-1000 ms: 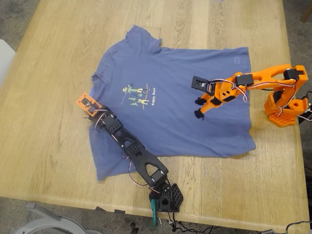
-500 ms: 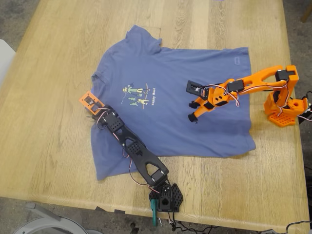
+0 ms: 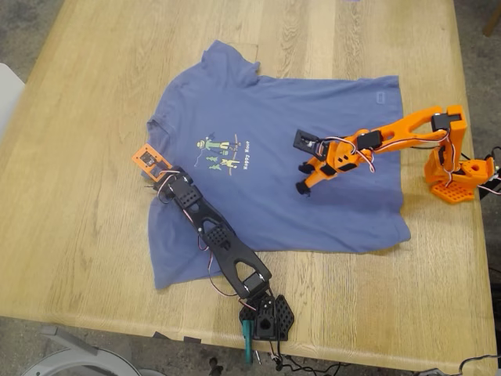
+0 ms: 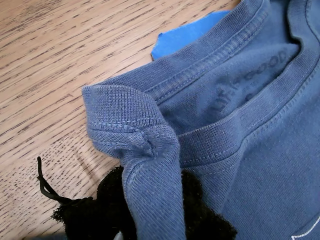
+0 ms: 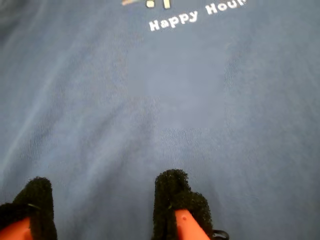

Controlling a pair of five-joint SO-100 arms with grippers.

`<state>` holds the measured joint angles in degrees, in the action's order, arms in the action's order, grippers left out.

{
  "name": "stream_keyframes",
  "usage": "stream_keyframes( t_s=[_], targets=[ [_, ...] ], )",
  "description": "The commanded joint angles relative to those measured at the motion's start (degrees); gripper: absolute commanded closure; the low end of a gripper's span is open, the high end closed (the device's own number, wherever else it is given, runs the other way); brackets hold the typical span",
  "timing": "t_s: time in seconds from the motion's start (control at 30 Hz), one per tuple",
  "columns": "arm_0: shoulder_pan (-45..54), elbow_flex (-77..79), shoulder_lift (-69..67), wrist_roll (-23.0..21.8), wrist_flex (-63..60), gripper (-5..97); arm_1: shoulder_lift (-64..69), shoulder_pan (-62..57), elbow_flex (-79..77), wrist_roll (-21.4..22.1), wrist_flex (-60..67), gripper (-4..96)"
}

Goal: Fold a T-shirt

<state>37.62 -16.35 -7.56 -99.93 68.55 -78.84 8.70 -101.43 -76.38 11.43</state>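
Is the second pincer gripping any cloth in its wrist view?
No; the second pincer stands open, its padded fingertips apart over flat T-shirt fabric.

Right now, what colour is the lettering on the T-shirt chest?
White lettering on the slate-blue T-shirt; clearest in the second wrist view.

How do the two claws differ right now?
My first gripper sits on the black arm, my second gripper on the orange arm. The first is shut on the collar of the T-shirt; the second is open over the shirt's middle, holding nothing. Both have black padded fingertips.
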Motion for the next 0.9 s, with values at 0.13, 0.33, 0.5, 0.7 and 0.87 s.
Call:
stream_keyframes(
  t_s=[0.13, 0.33, 0.5, 0.7, 0.87],
  targets=[
    [-2.1, -2.6, -11.4, -0.1, 1.7, 83, 2.3, 2.3, 4.8, -0.3, -2.5, 59.5],
    [-3.1, -2.6, -11.9, -0.2, 2.8, 83, 4.7, 2.9, 6.3, -0.4, -3.5, 60.0],
    [-4.4, -2.7, -12.0, -0.3, 3.6, 83, 7.0, 3.2, 7.1, -0.1, -4.6, 60.1],
    [-5.6, -2.7, -13.6, -0.4, 5.3, 83, 10.3, 3.9, 7.1, 0.9, -7.6, 60.5],
    [-6.2, -2.7, -16.1, -0.4, 7.5, 83, 14.5, 4.1, 8.6, 1.1, -10.4, 60.5]
  ],
)
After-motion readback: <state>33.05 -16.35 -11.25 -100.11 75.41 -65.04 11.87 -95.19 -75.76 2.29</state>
